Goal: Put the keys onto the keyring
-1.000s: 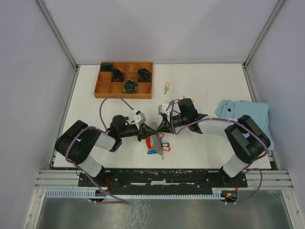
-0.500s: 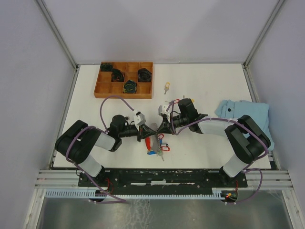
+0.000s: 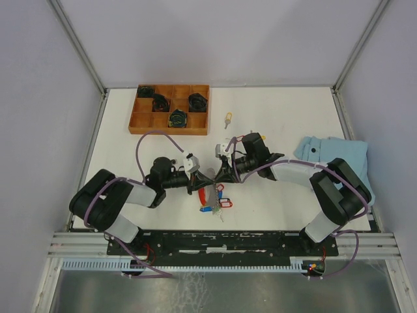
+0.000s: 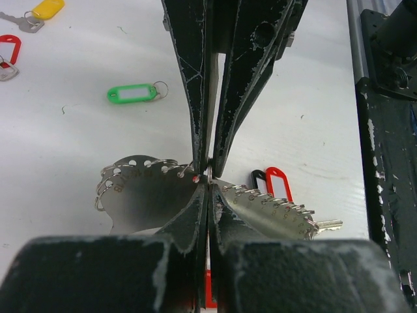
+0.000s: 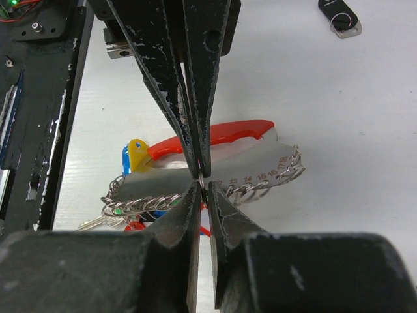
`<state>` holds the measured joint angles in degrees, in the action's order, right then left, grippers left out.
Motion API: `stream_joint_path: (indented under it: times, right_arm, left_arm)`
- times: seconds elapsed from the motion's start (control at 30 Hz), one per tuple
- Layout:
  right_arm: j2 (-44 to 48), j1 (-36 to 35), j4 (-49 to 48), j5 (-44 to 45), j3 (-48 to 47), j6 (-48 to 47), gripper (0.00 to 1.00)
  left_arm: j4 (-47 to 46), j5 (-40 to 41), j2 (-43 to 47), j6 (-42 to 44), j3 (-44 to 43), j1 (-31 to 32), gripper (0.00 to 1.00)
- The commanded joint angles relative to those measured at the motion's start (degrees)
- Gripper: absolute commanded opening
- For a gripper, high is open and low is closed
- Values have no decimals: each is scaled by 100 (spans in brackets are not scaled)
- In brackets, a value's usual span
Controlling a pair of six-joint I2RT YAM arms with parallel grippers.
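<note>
The keyring [image 3: 213, 197] is a bunch with a red strap [image 5: 228, 134], a grey perforated metal band [image 5: 260, 164] and coloured tags. It sits below the two gripper tips, which meet nose to nose mid-table. My left gripper [image 4: 209, 186] is shut on a small wire ring at the top of the bunch. My right gripper [image 5: 203, 189] faces it with its jaws a sliver apart around the same ring. Loose keys lie beyond on the table: a green-tagged one [image 4: 132, 94], a yellow-tagged one [image 3: 227, 118] and a red-tagged one [image 4: 8, 51].
A wooden compartment tray [image 3: 168, 131] holding black rolls stands at the back left. A light blue cloth [image 3: 333, 155] lies at the right edge. A small black fob [image 5: 339, 13] rests on the table behind the keyring.
My left gripper's jaws have closed onto the ring. My right gripper's jaws, shut before, have parted slightly. Both arms stay in place.
</note>
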<state>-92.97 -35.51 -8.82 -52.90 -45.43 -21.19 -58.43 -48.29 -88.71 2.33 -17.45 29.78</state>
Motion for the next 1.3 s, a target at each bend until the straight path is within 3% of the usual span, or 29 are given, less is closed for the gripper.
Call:
stream_joint_path:
  times: [0.0, 0.27, 0.7, 0.9, 1.0, 1.13, 1.27]
  right_arm:
    - [181, 2, 584, 215, -328, -357, 17]
    - [89, -103, 1257, 467, -601, -714, 19]
    - [30, -222, 1398, 659, -774, -845, 21]
    - [-67, -255, 1467, 617, -829, -868, 16]
    - [-97, -267, 1454, 596, -844, -838, 10]
    - [-181, -270, 1470, 649, -855, -815, 2]
    - [-157, -254, 1267, 619, -752, -677, 1]
  left_arm:
    - [405, 75, 253, 347, -260, 55, 3]
    - [1330, 210, 352, 382, -592, 72, 3]
    - [2621, 499, 488, 428, -1143, 212, 3]
    - [2914, 610, 566, 416, -1261, 304, 3]
    - [2956, 589, 580, 410, -1282, 317, 3]
    - [2852, 558, 649, 365, -1228, 316, 3]
    - [2561, 571, 629, 215, -1101, 303, 6]
